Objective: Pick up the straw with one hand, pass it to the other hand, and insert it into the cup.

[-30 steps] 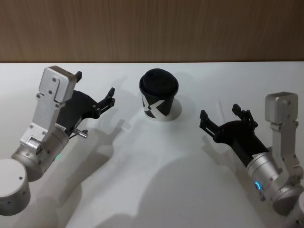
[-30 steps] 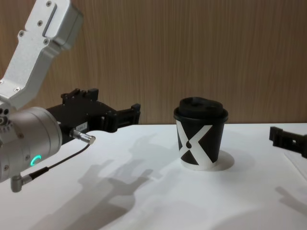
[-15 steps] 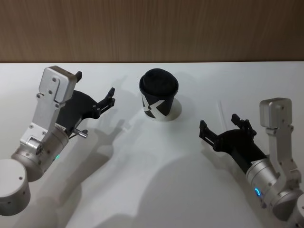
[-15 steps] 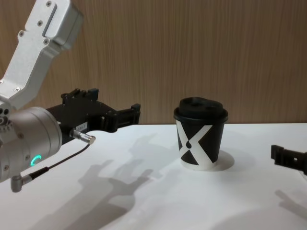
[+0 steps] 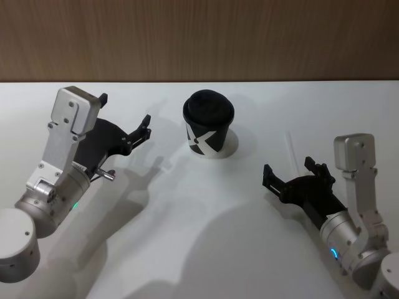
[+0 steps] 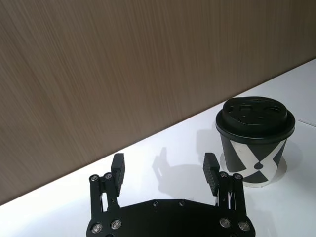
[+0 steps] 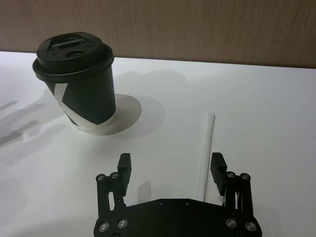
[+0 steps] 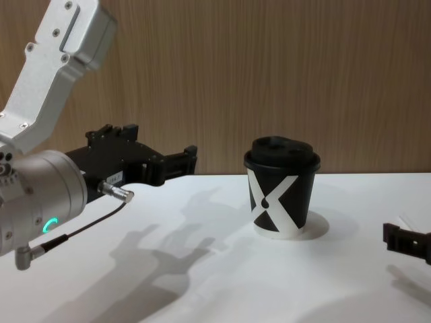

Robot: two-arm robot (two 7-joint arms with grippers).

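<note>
The black cup (image 5: 209,128) with a white X and a domed lid stands upright at the table's middle back, also seen at cup (image 8: 281,195). The thin white straw (image 7: 207,150) lies flat on the table to the cup's right; it shows faintly in the head view as straw (image 5: 290,146). My right gripper (image 5: 288,169) is open just short of the straw, whose near end shows between its fingers (image 7: 217,163), close to one of them. My left gripper (image 5: 124,110) hangs open to the cup's left, holding nothing.
The white table (image 5: 206,218) runs back to a wooden wall (image 5: 199,37). A thin black cable with a metal plug (image 8: 114,194) hangs from my left wrist. Shadows of both arms fall on the table.
My right gripper has drawn back toward me and lower, still open, uncovering the straw ahead of it. The left arm and the cup have not moved.
</note>
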